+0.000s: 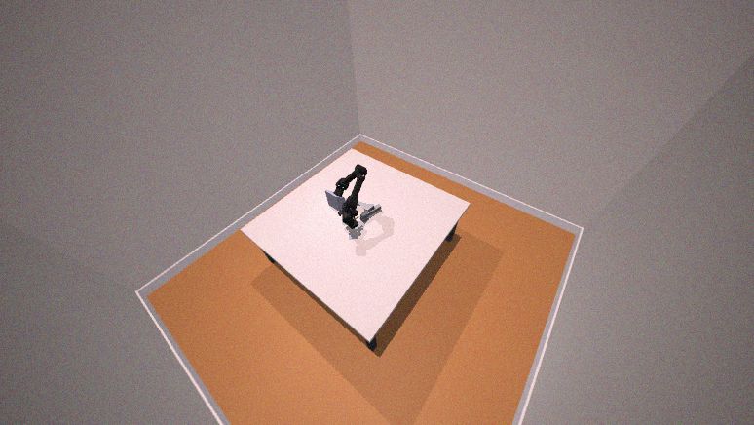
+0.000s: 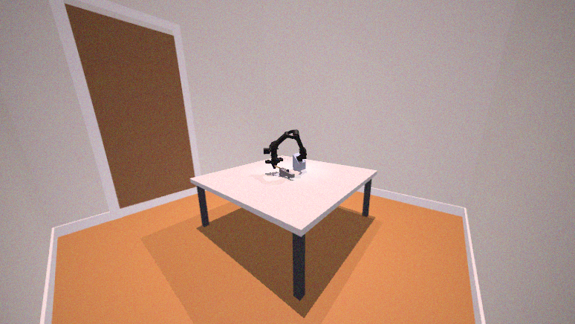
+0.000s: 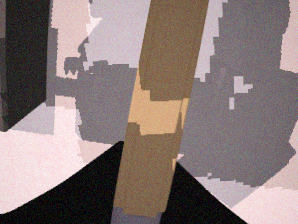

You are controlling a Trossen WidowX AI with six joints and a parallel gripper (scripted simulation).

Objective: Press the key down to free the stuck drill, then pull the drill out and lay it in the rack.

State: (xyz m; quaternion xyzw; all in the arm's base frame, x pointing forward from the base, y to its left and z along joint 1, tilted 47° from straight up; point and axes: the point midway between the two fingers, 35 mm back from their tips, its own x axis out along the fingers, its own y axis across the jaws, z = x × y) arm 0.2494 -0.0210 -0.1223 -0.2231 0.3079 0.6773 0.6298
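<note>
Drill (image 3: 165, 90) — a tan bar — sits clamped in the jaws, above the grey rack (image 2: 286, 172) on the tabletop (image 2: 322, 192).

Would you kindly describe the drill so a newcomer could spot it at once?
Find the white table and the black arm on it. At the arm's low end, the pincer grips the drill, a slim tan rod above the grey rack, the only tan thing among grey and black neighbours.

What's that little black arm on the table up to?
The black robot arm on the white table has its gripper closed on a tan, rod-like drill. It holds the drill above a small grey rack, with a pale grey block beside it. The drill is not yet in the rack.
</note>
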